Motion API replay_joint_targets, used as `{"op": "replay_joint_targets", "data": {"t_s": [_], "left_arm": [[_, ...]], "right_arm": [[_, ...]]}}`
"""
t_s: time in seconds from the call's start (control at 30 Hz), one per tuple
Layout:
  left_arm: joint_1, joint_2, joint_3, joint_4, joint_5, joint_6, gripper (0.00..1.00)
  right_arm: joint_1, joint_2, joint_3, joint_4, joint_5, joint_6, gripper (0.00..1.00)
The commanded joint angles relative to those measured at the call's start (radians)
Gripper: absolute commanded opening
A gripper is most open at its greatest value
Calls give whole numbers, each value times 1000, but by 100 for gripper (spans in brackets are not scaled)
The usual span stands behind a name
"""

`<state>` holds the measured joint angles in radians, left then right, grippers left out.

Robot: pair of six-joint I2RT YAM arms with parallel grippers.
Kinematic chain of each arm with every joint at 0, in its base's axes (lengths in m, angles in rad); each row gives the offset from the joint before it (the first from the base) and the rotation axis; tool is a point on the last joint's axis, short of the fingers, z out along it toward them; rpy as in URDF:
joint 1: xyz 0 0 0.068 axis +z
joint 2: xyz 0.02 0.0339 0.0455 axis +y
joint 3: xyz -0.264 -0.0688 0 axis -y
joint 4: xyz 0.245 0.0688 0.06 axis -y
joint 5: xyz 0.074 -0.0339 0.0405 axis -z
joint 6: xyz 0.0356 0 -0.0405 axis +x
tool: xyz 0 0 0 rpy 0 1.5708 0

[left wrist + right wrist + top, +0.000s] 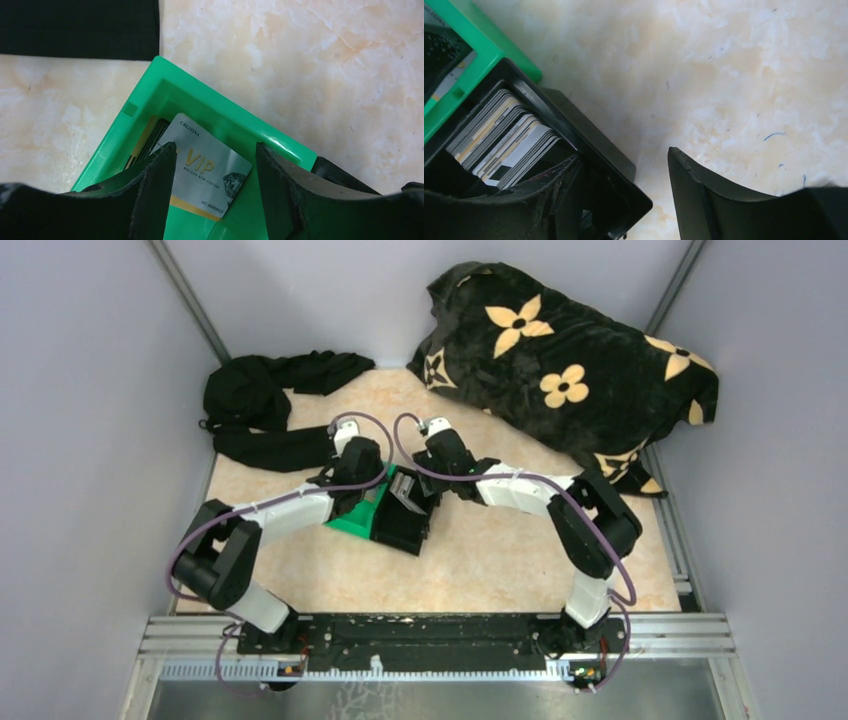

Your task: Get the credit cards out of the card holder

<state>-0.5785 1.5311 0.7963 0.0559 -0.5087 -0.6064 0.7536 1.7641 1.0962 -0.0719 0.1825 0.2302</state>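
Observation:
A green bin holds a silvery VIP credit card lying over a gold-and-black card. My left gripper hangs open just above that bin, with nothing pinched between its fingers. Beside it stands a black bin with several fanned credit cards leaning inside. My right gripper is open and straddles the black bin's corner wall, one finger inside and one over the table. From above, both grippers meet over the bins. The black bin is the card holder.
A black cloth lies at the back left, its edge near the green bin. A black blanket with yellow flowers is heaped at the back right. Grey walls close in both sides of the marble-patterned table.

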Motion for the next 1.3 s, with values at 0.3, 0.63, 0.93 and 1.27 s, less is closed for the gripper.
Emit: {"op": "replay_joint_targets", "data": {"t_s": [0.3,0.63,0.93,1.27], "left_arm": [[72,194,250,-39,25,44,66],[194,243,326,22,131,63,66],[113,-21,121,170,148,85,66],[-79,-80,121,257,266,272,99]], "right_arm": [[-169,200,297,-22,-40,-38,58],[-223,293,548,-94,-56,-85,58],[-223,-58,192,79,-64,-28,65],[-237,-179,-105,-23,186,28,97]]}}
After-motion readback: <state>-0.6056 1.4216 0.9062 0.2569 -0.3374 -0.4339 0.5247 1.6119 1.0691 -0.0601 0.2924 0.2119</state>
